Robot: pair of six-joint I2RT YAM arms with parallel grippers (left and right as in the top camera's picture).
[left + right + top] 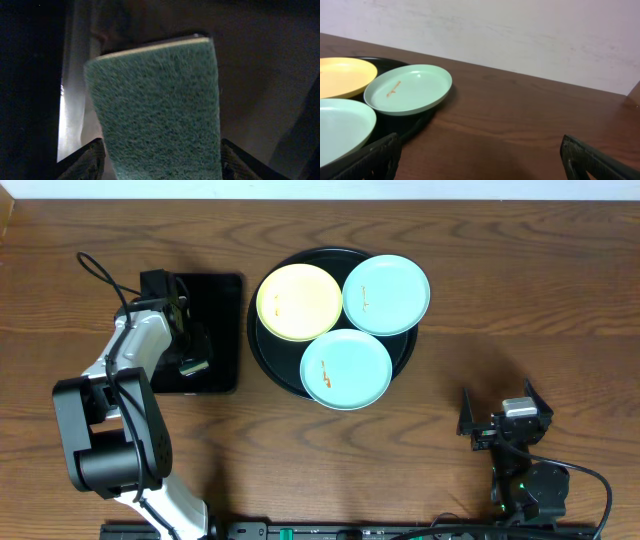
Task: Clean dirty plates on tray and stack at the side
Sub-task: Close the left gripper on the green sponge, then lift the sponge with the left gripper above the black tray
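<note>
Sponge [155, 110] cut off at the bottom edge; yellow plate [340, 75] cropped at left.

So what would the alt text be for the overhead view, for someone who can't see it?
Three small plates, one pale yellow and two mint-blue with small orange smears, sit on a round black tray on a wooden table. The left gripper hangs over a black rectangular tray; the right gripper sits open at lower right, apart from them.
</note>
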